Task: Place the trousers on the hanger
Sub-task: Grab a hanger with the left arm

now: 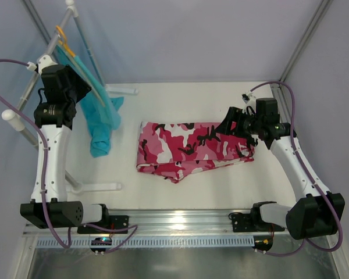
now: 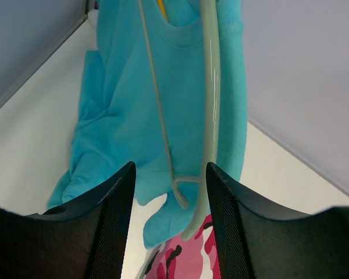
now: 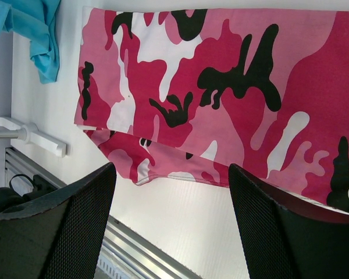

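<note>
The trousers (image 1: 192,150) lie folded flat near the middle of the table (image 1: 180,195), running left to right; their pink, black and white pattern faces up, and one layer shows below the other along the near edge.

The right claw (image 3: 171,171) hovers over the right end of the trousers; its jaws stand wide apart with nothing between them, and in the wrist view the near hem of the cloth crosses the gap below them; the fingers do not touch the cloth.

The left arm is raised at the far left, at the rack (image 1: 99,187) of white tubes; a teal top (image 2: 116,104) hangs there, its lower end resting on the table, well apart from the trousers; an orange hanger (image 1: 62,36) sits higher on the rack.

The left claw (image 2: 170,168) is about half open; the pale green hanger (image 2: 209,104) hangs in front of the teal top, and its thick rod and thin rod both pass down between the black fingers (image 2: 113,221); the bend joining them sits in the gap. The thick rod runs close along the right-hand finger in that view; whether it touches cannot be told; the jaws are not closed on it.
</note>
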You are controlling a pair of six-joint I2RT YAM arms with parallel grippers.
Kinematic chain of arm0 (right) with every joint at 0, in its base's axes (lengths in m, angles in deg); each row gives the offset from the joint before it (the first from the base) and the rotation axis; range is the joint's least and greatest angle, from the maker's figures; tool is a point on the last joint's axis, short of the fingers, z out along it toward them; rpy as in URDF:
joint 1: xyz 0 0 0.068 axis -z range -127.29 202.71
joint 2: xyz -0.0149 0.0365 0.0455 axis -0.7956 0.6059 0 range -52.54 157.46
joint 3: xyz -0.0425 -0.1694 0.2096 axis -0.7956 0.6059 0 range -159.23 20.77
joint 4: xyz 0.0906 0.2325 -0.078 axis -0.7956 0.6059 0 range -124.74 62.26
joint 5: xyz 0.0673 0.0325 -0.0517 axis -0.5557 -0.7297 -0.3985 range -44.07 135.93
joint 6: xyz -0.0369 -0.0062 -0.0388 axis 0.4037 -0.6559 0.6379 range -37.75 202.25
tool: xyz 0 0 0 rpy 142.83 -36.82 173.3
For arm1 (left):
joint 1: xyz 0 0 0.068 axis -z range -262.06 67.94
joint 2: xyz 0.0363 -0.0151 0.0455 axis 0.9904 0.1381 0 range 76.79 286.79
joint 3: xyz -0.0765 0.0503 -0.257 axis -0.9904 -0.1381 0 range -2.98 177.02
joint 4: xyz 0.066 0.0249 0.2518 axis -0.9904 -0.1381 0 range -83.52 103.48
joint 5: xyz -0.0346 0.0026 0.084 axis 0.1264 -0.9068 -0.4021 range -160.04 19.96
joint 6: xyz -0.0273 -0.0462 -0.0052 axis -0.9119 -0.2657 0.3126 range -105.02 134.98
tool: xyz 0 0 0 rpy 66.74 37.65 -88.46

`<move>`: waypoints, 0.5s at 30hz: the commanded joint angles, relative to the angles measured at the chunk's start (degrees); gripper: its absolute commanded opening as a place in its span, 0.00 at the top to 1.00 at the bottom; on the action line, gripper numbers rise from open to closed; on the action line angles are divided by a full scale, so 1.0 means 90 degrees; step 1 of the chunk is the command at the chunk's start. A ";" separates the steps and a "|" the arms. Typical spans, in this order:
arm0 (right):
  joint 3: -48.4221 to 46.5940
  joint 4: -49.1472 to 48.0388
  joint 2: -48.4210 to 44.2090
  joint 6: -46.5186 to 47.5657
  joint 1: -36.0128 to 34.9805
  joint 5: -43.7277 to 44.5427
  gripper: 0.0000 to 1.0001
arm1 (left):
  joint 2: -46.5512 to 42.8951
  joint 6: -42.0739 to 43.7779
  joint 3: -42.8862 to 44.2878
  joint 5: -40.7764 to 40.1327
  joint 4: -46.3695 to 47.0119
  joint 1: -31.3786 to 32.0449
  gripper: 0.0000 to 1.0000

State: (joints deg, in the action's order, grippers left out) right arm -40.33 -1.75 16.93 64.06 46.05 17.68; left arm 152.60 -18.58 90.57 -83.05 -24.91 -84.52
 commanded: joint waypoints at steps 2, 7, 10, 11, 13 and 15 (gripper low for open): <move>-0.0037 -0.0150 -0.0170 -0.0019 -0.0022 -0.0074 0.20 | -0.0103 -0.0001 -0.0180 0.0313 0.0330 -0.0030 0.47; -0.0047 -0.0150 -0.0131 0.0010 -0.0032 -0.0074 0.20 | -0.0054 -0.0021 -0.0151 0.0508 0.0486 -0.0029 0.46; -0.0056 -0.0160 -0.0112 0.0020 -0.0032 -0.0074 0.20 | -0.0035 -0.0031 -0.0141 0.0499 0.0525 -0.0029 0.46; -0.0057 -0.0160 -0.0092 0.0020 -0.0032 -0.0084 0.20 | -0.0035 -0.0031 -0.0141 0.0509 0.0516 -0.0020 0.46; -0.0076 -0.0170 -0.0073 0.0020 -0.0022 -0.0094 0.20 | 0.0004 -0.0031 -0.0151 0.0509 0.0564 -0.0029 0.46; -0.0086 -0.0170 -0.0063 0.0039 -0.0022 -0.0084 0.20 | 0.0092 -0.0031 -0.0190 0.0509 0.0584 -0.0020 0.46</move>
State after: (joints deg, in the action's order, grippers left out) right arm -40.33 -1.75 16.93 64.10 46.05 17.66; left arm 152.75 -19.04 88.83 -79.31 -22.77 -84.61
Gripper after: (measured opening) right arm 0.803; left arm 0.537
